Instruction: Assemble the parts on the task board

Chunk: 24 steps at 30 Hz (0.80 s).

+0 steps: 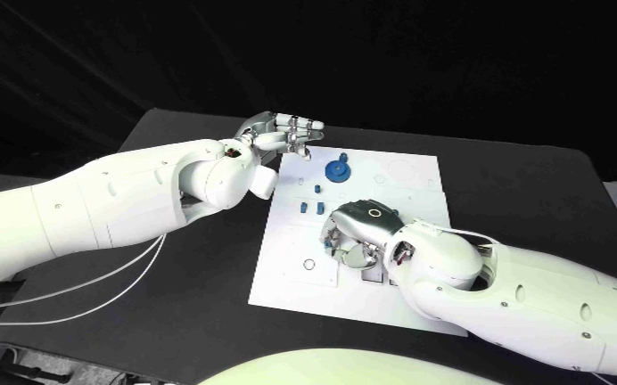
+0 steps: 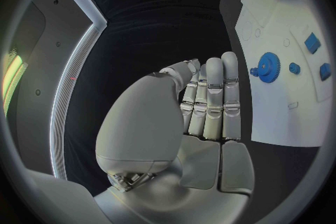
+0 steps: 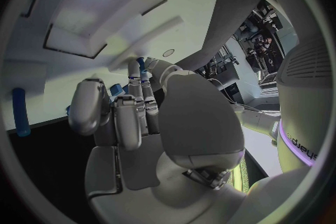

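The left hand [image 1: 281, 134] hovers at the far left corner of the white board [image 1: 290, 265], over the black desk [image 1: 193, 287]; in its wrist view its fingers [image 2: 213, 98] lie straight and close together with nothing between them and the thumb, so it is released and holds nothing. Just to its right, on the far part of the board, a round blue gear [image 1: 338, 170] stands with a small knob on top; the left wrist view shows the same gear [image 2: 269, 65] beside smaller blue pieces [image 2: 312, 43] set in the board. A few small blue pieces [image 1: 313, 200] also sit near the board's middle, between the gear and the right hand. A small circle is marked on the near left part of the board. The right hand [image 1: 357, 229] reaches down onto the middle of the board, fingers curled towards its surface; its wrist view shows the fingertips [image 3: 140, 70] close to some small blue bits [image 3: 116, 89], but whether it is grasping one cannot be told. In that view a blue peg [image 3: 20, 112] lies at the board's edge.
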{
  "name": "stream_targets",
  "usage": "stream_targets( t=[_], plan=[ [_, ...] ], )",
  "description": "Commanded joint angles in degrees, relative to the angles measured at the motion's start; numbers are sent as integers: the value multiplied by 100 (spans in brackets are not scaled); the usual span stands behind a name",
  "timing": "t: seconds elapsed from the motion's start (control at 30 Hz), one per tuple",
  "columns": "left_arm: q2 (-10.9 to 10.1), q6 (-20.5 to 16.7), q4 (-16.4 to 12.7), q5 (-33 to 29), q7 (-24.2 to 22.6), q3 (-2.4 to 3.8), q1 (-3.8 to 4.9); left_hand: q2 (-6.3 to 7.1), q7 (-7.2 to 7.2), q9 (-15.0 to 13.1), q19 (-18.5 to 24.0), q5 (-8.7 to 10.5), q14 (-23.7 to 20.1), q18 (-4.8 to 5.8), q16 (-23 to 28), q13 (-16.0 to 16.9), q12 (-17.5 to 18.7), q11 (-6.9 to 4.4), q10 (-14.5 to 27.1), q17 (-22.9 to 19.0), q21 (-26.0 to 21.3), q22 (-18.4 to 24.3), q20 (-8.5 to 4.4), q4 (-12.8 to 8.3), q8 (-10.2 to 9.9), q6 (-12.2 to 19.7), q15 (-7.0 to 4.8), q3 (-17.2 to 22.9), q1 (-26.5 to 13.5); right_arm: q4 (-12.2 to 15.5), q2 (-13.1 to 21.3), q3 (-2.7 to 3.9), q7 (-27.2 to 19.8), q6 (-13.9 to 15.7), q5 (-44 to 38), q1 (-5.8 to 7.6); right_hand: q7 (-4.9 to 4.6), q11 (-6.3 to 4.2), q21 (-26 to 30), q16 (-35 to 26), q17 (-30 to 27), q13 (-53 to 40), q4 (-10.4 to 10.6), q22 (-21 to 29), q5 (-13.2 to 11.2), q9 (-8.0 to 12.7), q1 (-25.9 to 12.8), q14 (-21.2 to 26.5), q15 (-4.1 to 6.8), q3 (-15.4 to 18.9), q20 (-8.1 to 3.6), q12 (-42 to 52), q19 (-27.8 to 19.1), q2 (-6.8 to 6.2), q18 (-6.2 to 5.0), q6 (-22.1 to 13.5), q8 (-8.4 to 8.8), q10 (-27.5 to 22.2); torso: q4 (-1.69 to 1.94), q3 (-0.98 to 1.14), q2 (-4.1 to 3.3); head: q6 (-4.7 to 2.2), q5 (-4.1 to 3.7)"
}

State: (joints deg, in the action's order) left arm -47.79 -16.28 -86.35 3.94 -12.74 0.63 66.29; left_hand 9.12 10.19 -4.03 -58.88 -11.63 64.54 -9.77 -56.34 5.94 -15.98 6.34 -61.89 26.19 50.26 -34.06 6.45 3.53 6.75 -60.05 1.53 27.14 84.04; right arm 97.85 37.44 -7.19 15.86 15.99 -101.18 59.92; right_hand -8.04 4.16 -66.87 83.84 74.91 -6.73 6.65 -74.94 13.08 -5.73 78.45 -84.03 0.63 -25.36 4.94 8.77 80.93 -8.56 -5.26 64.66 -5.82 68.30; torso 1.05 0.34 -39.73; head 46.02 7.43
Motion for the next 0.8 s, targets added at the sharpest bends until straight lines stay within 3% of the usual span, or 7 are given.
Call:
stream_targets(
  t=[0.03,0.17,0.5,0.7,0.8],
  plan=[
    [5,118,-17,24,4,4,7,1,-3,8,42,30,-51,-79,4,5,-28,-15,45,-8,-24,7,-9,4,15,35,-1,-39,-56,-34,8,-37,125,-47,-52,-45,-61,54,41,27,473,60,-8,-229,-10,64,-84,-379,-62,41,58,-84,-27,-40,51,-176,105,-137,0,2,5,0,3],
    [4,124,-16,27,20,4,7,2,-1,7,43,31,-54,-79,3,4,-28,-12,55,-10,-26,8,-7,5,16,37,1,-43,-61,-10,33,-37,162,162,-88,-46,5,38,113,18,452,72,-40,-200,-11,117,-136,-372,-64,82,82,-82,-53,-106,32,-393,214,-189,0,4,3,-10,-1],
    [-5,140,-8,80,49,4,7,0,5,7,52,31,-72,-79,1,0,-27,-3,93,-16,-37,13,0,6,16,48,10,-54,-75,308,294,-18,219,466,-194,-27,75,5,144,10,434,67,-66,-192,-3,133,-185,-367,-36,141,70,-50,-61,-167,23,-475,212,-207,-6,4,4,-36,-12],
    [-14,160,-16,84,57,4,7,-2,7,7,56,32,-78,-77,0,-1,-29,1,105,-19,-42,16,5,12,17,51,14,-62,-88,606,646,25,299,455,-255,92,147,8,170,1,418,65,-67,-183,-15,131,-240,-361,-35,204,66,-36,-69,-208,20,-477,194,-254,-5,-1,9,-61,-53],
    [-17,167,-15,85,58,4,7,-2,7,7,56,32,-78,-77,0,-1,-29,1,105,-19,-42,16,5,12,17,51,14,-62,-88,737,888,58,342,436,-265,186,170,12,223,-9,400,63,-52,-159,-29,127,-283,-357,-38,245,67,-25,-89,-222,11,-463,182,-281,-10,-4,10,-110,-110]
  ],
)
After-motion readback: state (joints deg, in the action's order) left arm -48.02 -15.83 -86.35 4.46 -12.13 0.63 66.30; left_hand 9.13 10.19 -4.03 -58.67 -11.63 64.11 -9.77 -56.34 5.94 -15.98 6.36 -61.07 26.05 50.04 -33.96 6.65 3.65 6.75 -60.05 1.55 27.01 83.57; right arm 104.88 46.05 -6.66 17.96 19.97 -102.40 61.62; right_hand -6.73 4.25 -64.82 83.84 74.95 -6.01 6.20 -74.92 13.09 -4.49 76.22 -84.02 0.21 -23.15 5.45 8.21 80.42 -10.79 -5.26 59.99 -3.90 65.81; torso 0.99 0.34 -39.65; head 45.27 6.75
